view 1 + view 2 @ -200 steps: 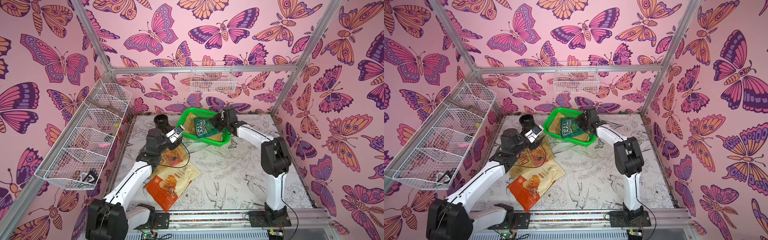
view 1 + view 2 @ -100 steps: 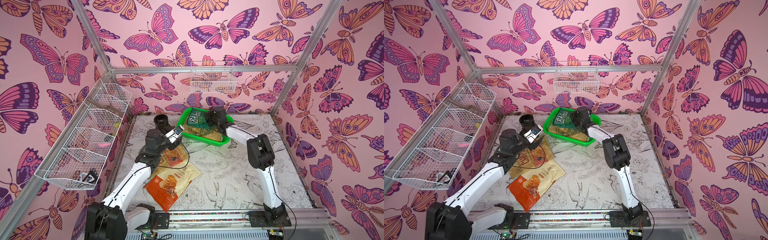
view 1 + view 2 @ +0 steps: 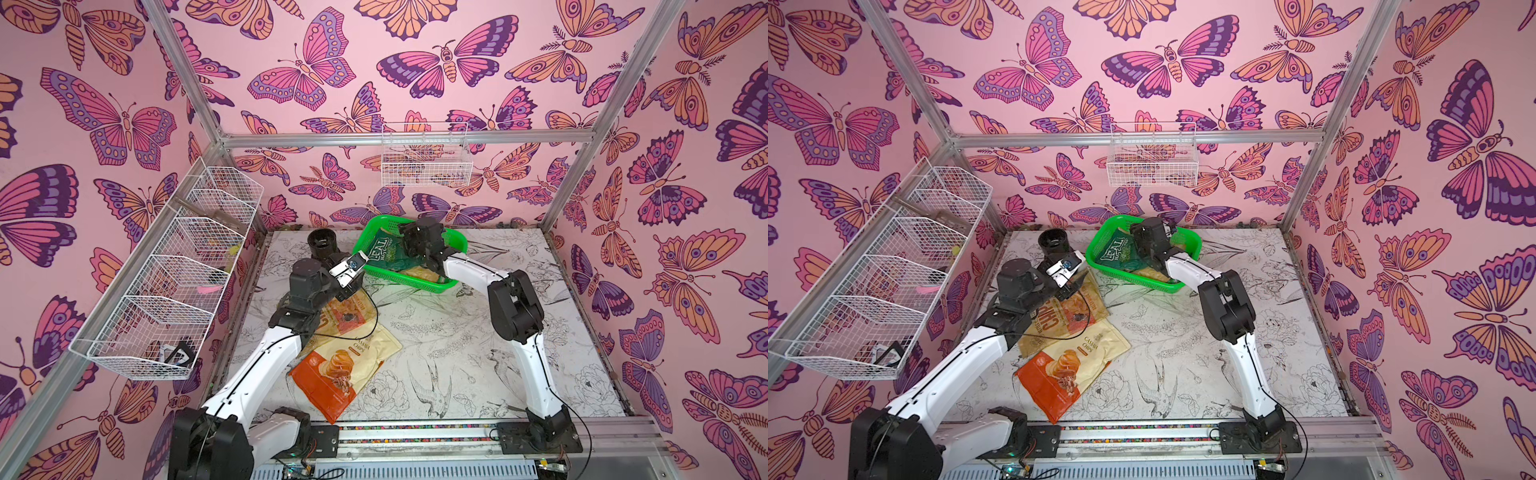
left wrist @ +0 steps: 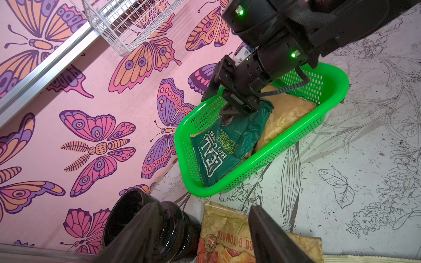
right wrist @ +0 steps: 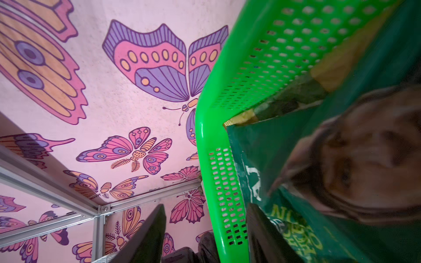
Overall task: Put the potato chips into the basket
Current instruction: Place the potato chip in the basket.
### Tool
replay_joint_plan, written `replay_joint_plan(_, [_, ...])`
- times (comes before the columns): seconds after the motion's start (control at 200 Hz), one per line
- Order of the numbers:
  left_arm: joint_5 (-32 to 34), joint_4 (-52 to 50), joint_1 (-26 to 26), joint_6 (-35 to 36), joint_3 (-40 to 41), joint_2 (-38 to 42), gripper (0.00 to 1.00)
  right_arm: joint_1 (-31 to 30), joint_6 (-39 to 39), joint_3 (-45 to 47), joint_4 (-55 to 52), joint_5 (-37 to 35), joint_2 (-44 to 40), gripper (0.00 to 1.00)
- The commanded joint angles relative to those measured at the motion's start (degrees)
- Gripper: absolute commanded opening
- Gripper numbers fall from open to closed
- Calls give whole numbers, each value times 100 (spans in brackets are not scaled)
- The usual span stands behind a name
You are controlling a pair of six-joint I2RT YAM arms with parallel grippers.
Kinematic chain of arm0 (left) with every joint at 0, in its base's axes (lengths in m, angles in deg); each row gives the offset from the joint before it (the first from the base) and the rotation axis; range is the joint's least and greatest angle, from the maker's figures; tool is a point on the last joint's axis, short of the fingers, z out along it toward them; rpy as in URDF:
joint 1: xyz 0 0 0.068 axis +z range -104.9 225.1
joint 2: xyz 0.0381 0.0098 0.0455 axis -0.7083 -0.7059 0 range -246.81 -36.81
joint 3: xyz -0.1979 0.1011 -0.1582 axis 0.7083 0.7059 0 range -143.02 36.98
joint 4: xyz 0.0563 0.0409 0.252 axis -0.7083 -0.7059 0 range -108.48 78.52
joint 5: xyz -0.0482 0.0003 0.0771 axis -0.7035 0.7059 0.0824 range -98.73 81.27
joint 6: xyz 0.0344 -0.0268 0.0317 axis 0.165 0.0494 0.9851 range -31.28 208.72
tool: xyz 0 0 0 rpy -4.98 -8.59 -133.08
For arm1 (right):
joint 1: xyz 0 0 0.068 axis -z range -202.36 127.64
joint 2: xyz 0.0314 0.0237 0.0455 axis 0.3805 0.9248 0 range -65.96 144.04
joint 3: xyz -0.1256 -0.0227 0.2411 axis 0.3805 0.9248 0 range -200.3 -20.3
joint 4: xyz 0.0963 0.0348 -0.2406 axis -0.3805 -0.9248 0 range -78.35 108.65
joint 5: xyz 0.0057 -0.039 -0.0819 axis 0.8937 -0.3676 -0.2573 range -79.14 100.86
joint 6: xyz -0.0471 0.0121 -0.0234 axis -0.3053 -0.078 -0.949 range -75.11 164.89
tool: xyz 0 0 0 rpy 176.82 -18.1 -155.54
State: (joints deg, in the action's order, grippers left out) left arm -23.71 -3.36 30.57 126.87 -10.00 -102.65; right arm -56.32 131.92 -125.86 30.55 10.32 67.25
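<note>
- Right gripper point(image 5: 206, 206), jaws apart, hangs over one end of the green basket point(image 4: 339, 82); the dark green "REAL" bag point(image 4: 218, 150) lies loose inside, atop a tan bag point(image 4: 287, 113).
- Left gripper point(image 4: 205, 206), spread and empty, hovers just outside the basket over the tomato chips bag point(image 4: 227, 239), probably its next pick.

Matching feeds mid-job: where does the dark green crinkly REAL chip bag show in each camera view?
Top view: the dark green crinkly REAL chip bag lies label-up in the bright green perforated plastic basket.
Top view: same spot.
Left wrist: inside the basket, against a tan bag; bag at.
Right wrist: close up, just inside the basket's corner.
Shared landmark: that basket's green rim.
</note>
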Motion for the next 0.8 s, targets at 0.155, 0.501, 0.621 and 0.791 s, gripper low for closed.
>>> replay_joint_plan(0.155, [-16,32,46,59,93,116,69,38,-716,-559,-785,345,-93,59])
replay_joint_plan(0.501, [15,6,44,123,101,177,69,382,-3873,-1202,-4008,328,-44,60])
replay_joint_plan(0.621, [-58,5,40,98,99,147,69,568,-4566,-914,-4730,545,12,60])
replay_joint_plan(0.791, [-63,5,46,105,101,124,69,759,-4950,-1091,-5698,1017,164,60])
